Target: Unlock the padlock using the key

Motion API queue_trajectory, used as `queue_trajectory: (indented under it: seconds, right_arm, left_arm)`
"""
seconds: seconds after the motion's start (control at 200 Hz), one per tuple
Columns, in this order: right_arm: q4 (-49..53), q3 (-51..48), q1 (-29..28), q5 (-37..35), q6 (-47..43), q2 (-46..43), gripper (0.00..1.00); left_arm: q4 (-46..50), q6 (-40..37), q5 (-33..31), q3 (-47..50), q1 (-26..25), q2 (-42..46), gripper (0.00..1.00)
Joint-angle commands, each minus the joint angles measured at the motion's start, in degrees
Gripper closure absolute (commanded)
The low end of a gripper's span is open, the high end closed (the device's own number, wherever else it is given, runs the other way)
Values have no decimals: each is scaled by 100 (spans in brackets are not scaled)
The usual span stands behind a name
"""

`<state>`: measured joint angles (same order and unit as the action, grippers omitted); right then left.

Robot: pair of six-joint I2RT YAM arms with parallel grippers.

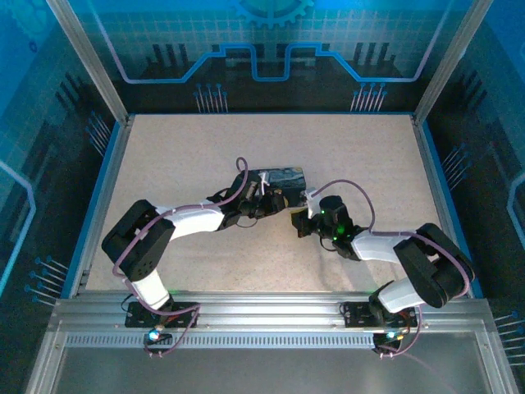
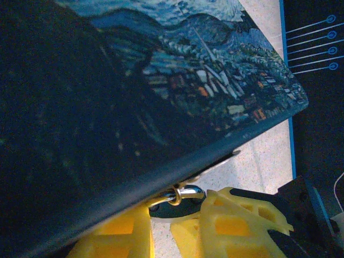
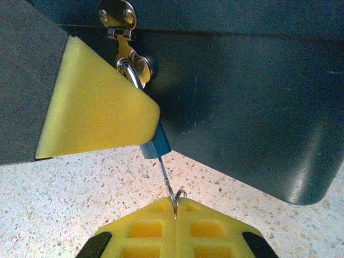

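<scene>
Holding the padlock (image 3: 155,145) clamped in the left gripper (image 2: 173,212) at the hasp (image 3: 117,15) of the tin (image 3: 242,97), the robot has the key (image 3: 165,180), pinched in the closed right gripper (image 3: 175,208), apparently seated in the keyhole, yet the shackle (image 3: 129,72) looks shut, so turning remains.

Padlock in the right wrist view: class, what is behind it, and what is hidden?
Behind the padlock stands the dark wall of the tin, its metal hasp above. One yellow left jaw covers much of the padlock's body and shackle.
</scene>
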<state>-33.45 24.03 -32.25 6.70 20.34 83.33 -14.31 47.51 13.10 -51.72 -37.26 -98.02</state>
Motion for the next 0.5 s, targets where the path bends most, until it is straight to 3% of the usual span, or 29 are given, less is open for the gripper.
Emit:
queue_trajectory:
  seconds: [0.0,0.495]
  right_arm:
    - [-601,242,-162,16,-169,77,100]
    - [-765,306,-211,-27,-356,280,100]
  left_arm:
    - [59,-115,384,-185,-98,-95,82]
    - [79,-90,402,-189,-97,-103,82]
